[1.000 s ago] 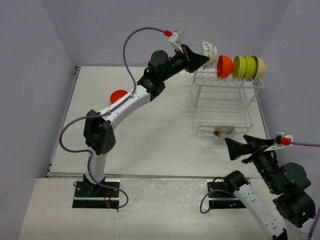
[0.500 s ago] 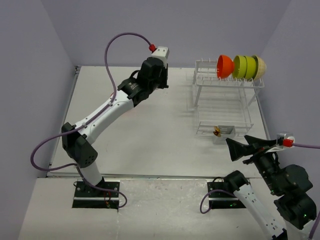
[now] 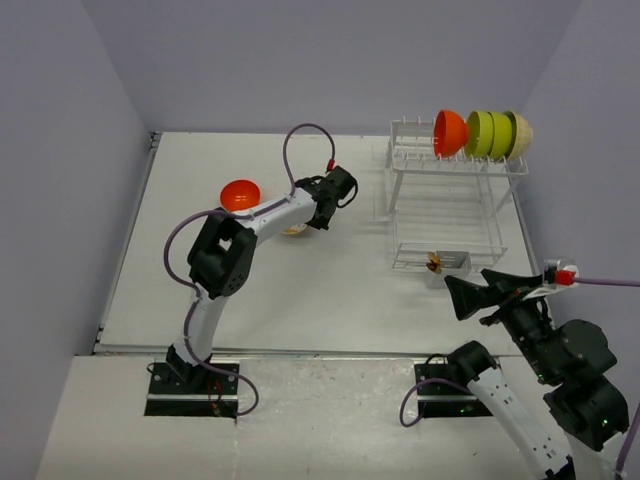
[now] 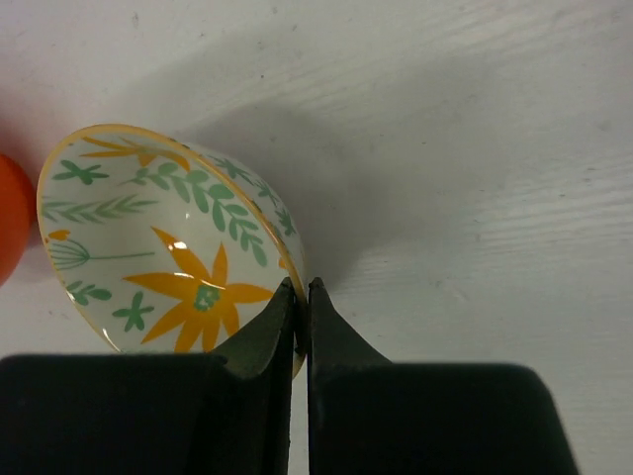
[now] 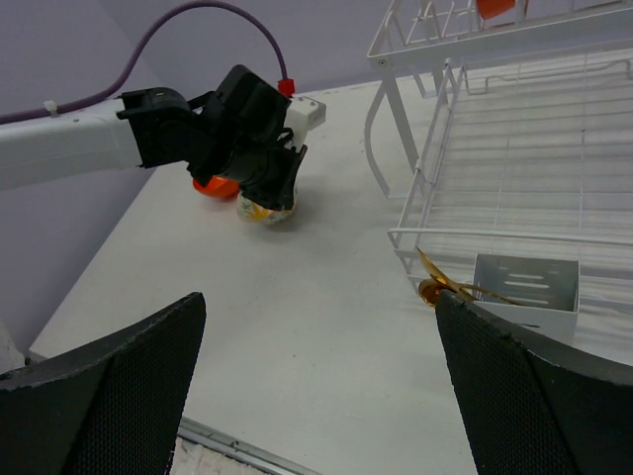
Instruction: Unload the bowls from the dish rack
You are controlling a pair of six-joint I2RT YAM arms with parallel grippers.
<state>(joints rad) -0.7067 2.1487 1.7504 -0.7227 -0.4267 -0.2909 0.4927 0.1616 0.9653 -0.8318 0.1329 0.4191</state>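
The white table [image 3: 330,290] is filling the middle of the overhead view. The dish rack [image 3: 455,168] is standing at its upper right. The left arm [image 3: 262,215] is folding back across the centre left of the frame, and the right arm [image 3: 560,350] is hanging back in the lower right corner.

Four bowls are sitting on edge in a row on the rack's top tier, at the upper right: an orange bowl [image 3: 449,133], two lime green bowls [image 3: 479,134] [image 3: 500,135], and a beige bowl [image 3: 521,135] at the far end. A second orange bowl [image 3: 240,194] is lying open side up on the table, left of centre.

Just beside it, the floral bowl [image 4: 168,247] is tilting on its side, low at the table surface. The left gripper [image 4: 301,289] is pinching this bowl's rim, with the jaws pressed close on the thin wall.

The right gripper [image 3: 455,298] is hovering near the rack's lower front corner, with its fingers [image 5: 109,396] spread wide and gripping nothing.

The cutlery basket [image 5: 524,287] is hanging on the rack's bottom tier, and a small golden thing [image 5: 440,287] is poking out beside it.
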